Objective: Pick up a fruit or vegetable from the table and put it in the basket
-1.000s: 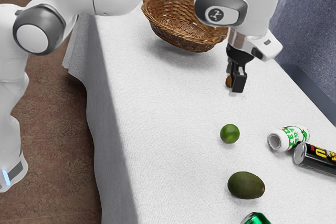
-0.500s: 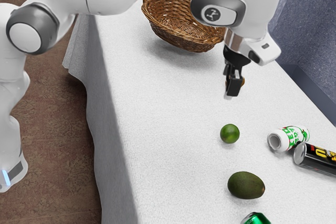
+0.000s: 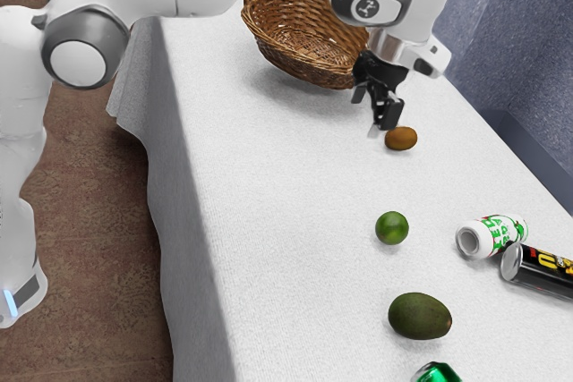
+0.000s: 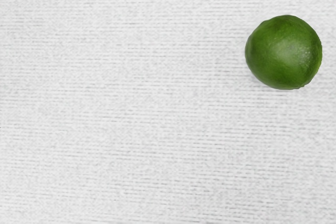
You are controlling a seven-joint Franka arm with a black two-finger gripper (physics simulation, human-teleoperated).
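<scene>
Over the near part of the table (image 3: 291, 239), the avocado (image 3: 420, 316) and, beyond it, the lime (image 3: 391, 228) lay where they had half a second before. The change was in my gripper (image 3: 373, 113): it had turned and shifted toward the exterior view's left, so its two fingers stood visibly apart with nothing between them, and the kiwi (image 3: 401, 139), partly hidden earlier, showed whole. Nothing had been picked up, then; I judged this the lining-up step. The lime, on the table and in the wrist view too, seemed the likeliest pick, though it was off-centre there, which called for some sideways correction before lowering.

As for its lie, the lime was nearly round, with no clear long axis and no end I could say pointed anywhere; most grip angles looked fair, and rolling the main risk. Past it, the kiwi lay lengthwise, roughly across the exterior view. Farther back stood the basket (image 3: 300, 64), with no fruit yet delivered from this pick.
</scene>
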